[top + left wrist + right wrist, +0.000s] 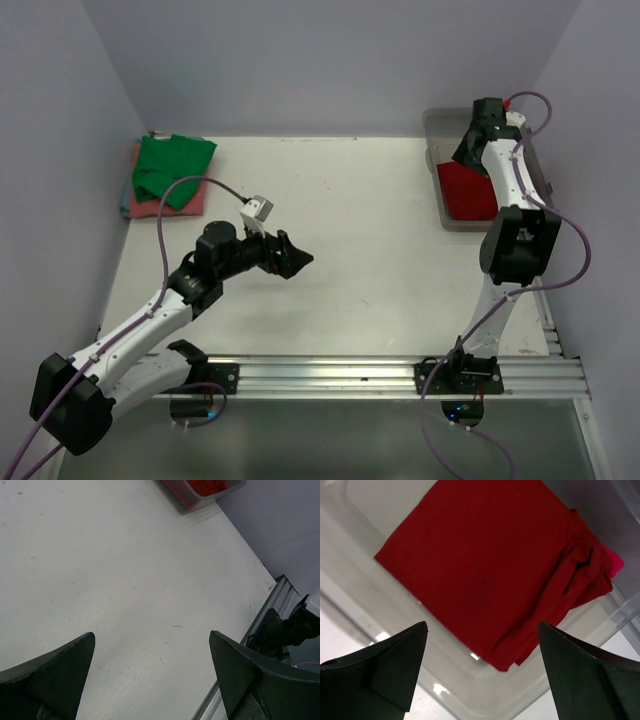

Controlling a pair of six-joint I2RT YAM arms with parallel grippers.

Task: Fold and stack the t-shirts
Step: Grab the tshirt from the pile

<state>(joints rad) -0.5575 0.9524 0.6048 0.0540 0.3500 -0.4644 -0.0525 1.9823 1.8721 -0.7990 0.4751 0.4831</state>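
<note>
A dark red t-shirt (485, 570) lies loosely folded in the clear tub (470, 690) at the back right, also seen as the red cloth (468, 190). A bright pinkish-red shirt (615, 562) peeks from under its edge. My right gripper (482, 625) hangs open above the tub, nothing between its fingers. A folded green t-shirt (172, 166) lies on a salmon pink one (192, 200) at the back left. My left gripper (295, 258) stands open above the bare table (125, 580), holding nothing.
The tub's corner (205, 492) shows at the top of the left wrist view. A metal rail (340, 372) runs along the near edge with both arm bases. Grey walls close in the back and sides.
</note>
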